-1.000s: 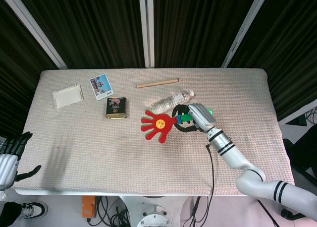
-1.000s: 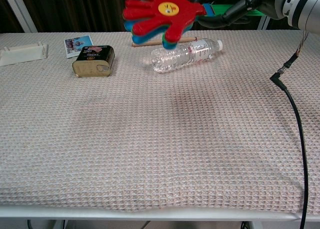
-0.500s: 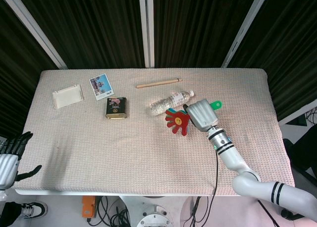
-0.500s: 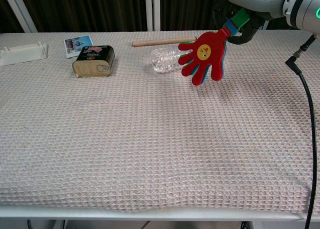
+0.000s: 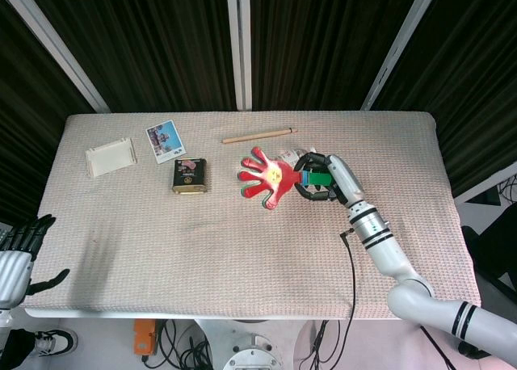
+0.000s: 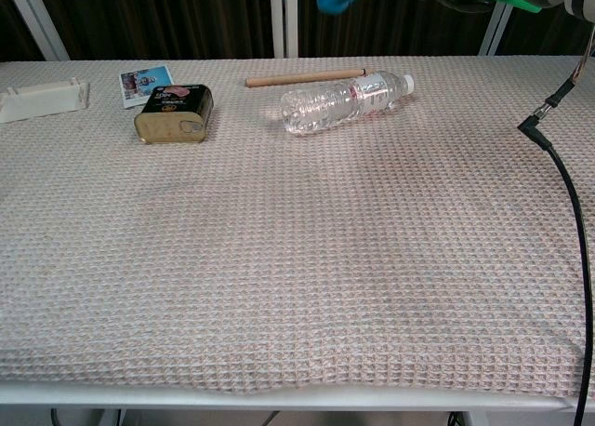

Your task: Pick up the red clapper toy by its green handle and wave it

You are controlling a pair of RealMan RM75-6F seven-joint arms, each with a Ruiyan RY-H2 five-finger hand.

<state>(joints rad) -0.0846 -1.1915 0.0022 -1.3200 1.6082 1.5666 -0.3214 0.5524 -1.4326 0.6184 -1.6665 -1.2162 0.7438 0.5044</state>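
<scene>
**Red clapper toy held up high over the counter**

The right hand [image 5: 327, 178] is holding the red clapper toy [image 5: 264, 177] by its green handle [image 5: 316, 178]. Its fingers [image 5: 309, 194] are wrapping around the handle. In the head view the toy is sitting near the middle of the counter [image 5: 242, 257], with its red fingers pointing toward 9 o'clock. It is covering most of the water bottle there.

The chest view is showing something the head view is not: the toy is up in the air, well above the cloth. Only its bottom edge is peeking in at the top of that view, blurry in red and blue. The whole water bottle [image 6: 342, 99] is lying on its side below, with its cap toward 3 o'clock. A wooden stick [image 6: 305, 75] is lying just behind it at 12 o'clock. A dark tin [image 6: 174, 113] is sitting at 9 o'clock from the bottle.

Only the head view is showing the left hand [image 5: 18, 253]. It is waiting at the counter's 8 o'clock corner, off the edge, with fingers spread and holding nothing.
</scene>
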